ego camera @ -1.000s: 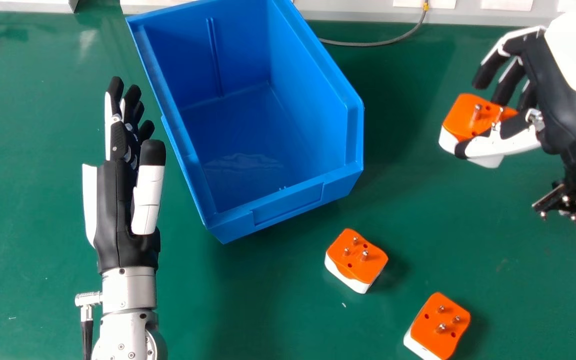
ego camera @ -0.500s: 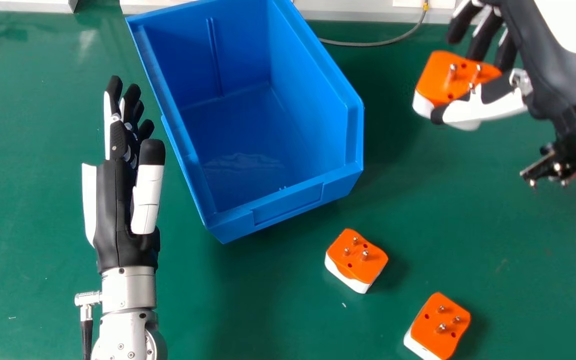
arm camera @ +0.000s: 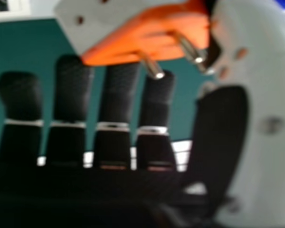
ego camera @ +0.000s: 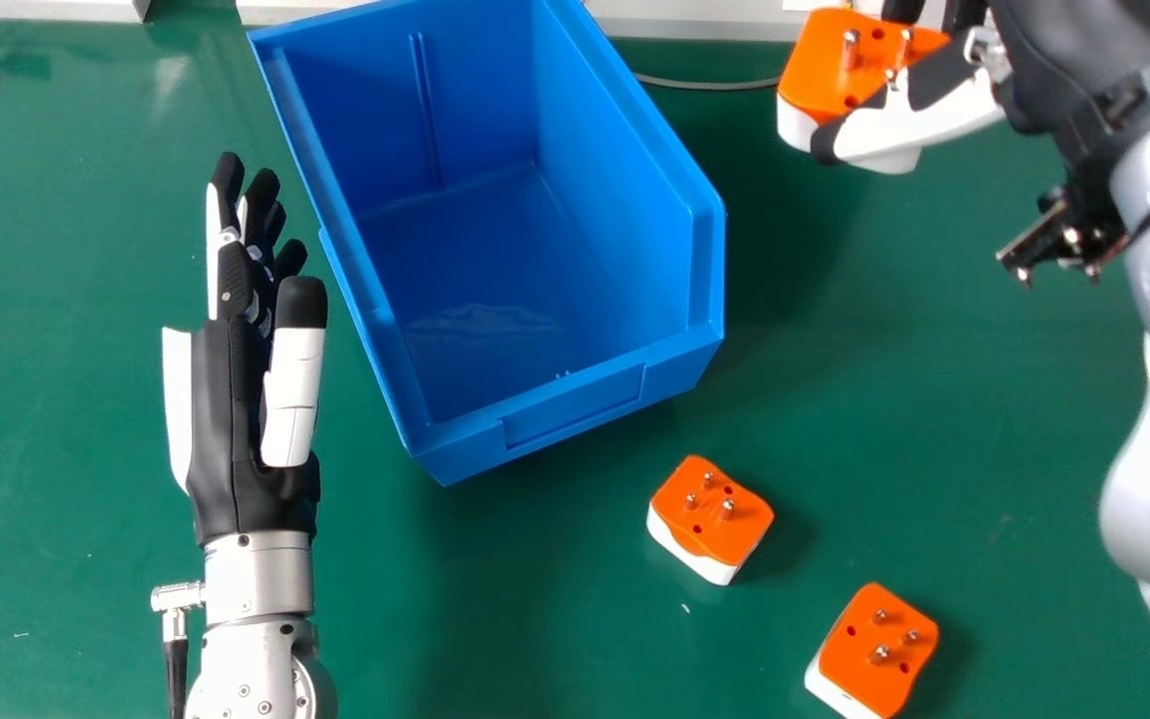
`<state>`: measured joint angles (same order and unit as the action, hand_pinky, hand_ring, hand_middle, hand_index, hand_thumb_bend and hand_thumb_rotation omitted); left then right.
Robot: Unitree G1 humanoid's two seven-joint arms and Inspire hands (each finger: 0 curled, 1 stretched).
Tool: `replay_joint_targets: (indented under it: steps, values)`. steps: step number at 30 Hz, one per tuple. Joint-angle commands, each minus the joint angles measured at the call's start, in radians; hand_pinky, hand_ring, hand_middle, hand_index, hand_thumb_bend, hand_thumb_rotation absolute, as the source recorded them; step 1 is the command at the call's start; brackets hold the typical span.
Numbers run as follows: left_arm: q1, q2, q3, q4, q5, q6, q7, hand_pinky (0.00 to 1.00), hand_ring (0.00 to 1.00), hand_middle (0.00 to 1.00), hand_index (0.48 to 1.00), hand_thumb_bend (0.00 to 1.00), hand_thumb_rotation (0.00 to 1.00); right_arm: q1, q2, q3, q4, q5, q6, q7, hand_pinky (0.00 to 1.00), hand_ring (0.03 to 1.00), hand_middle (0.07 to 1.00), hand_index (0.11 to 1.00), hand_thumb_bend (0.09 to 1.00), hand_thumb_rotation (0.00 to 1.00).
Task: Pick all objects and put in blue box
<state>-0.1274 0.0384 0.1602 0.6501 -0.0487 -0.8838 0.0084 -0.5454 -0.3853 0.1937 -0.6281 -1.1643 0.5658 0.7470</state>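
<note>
The right hand (ego camera: pixel 1054 60) pinched a plug (ego camera: pixel 823 75) between thumb and fingers, right of the blue box (ego camera: pixel 575 407); left of the box, the left hand (ego camera: pixel 236 429) was open.

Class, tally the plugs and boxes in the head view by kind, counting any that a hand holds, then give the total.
Orange and white plugs: 3 (one in the right hand, two on the table)
Blue box: 1
Total: 4
</note>
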Motion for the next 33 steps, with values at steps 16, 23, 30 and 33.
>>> replay_joint_targets:
  steps: [16,23,30,33]
  values:
    - [-0.017,-0.009,-0.008,-0.033,0.011,-0.005,0.011,0.95,0.98,0.97,0.983,0.95,0.91,-0.132,0.134,0.035,0.116,0.006,-0.094,-0.095,0.22,0.341,0.451,0.545,0.509,0.0]
    - [-0.016,-0.009,-0.009,-0.031,0.019,-0.006,0.017,0.95,0.98,0.97,0.984,0.95,0.91,-0.156,0.151,0.059,0.167,0.011,-0.142,-0.144,0.21,0.365,0.476,0.515,0.514,0.0]
    - [-0.014,-0.012,-0.012,-0.03,0.026,-0.007,0.027,0.95,0.98,0.97,0.984,0.95,0.91,-0.162,0.15,0.064,0.18,0.024,-0.168,-0.151,0.18,0.343,0.457,0.524,0.511,0.0]
    - [-0.016,-0.011,-0.012,-0.027,0.026,-0.009,0.028,0.95,0.97,0.97,0.983,0.95,0.91,-0.161,0.15,0.061,0.18,0.025,-0.171,-0.152,0.18,0.34,0.454,0.525,0.511,0.0]
